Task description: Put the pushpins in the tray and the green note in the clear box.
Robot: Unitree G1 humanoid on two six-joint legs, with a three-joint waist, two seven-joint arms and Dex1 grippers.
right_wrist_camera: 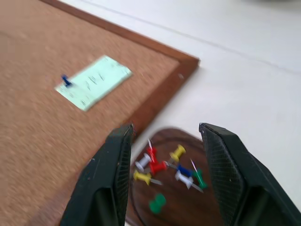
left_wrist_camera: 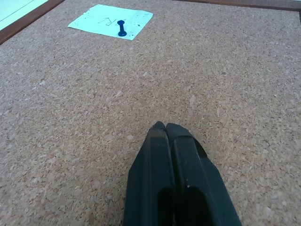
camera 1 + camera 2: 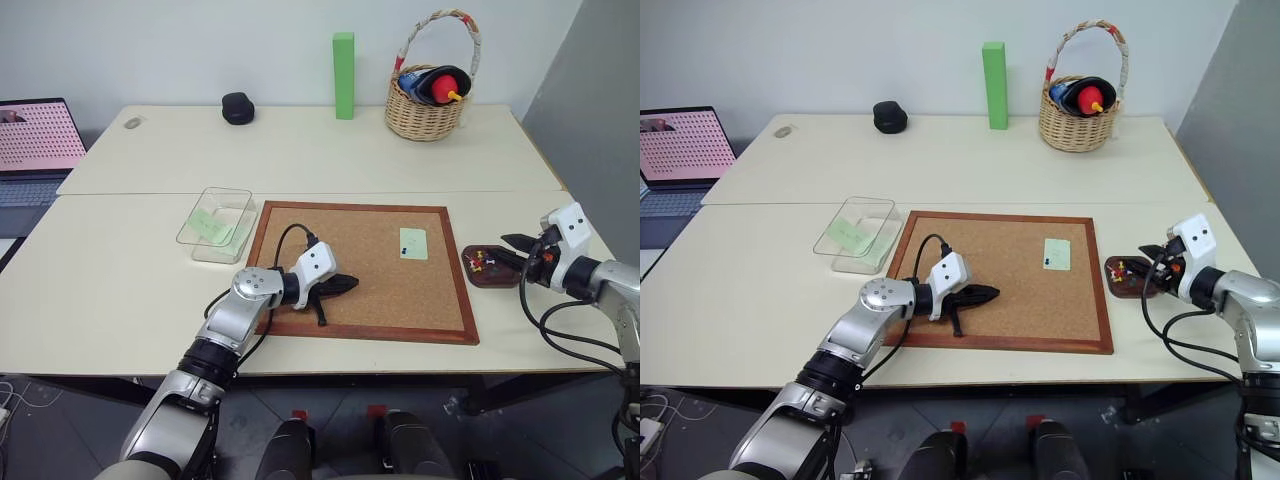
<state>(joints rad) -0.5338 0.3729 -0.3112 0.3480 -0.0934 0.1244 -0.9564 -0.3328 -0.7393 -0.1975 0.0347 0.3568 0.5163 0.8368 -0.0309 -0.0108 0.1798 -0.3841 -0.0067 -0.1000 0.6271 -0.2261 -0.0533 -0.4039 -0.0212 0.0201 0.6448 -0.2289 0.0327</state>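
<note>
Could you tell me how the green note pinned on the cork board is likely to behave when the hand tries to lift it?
The green note looks like thin paper, so probably floppy and very light. It lies flat on the cork board, so its edges may be hard to catch. A dark pushpin still holds it, so pulling might tear it.

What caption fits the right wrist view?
Open right gripper above the tray of pushpins; one green note pinned.

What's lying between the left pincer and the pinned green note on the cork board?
Nothing: in the left wrist view, bare cork board stretches from the shut left pincer to the pale green paper note, held by one dark blue pushpin.
</note>
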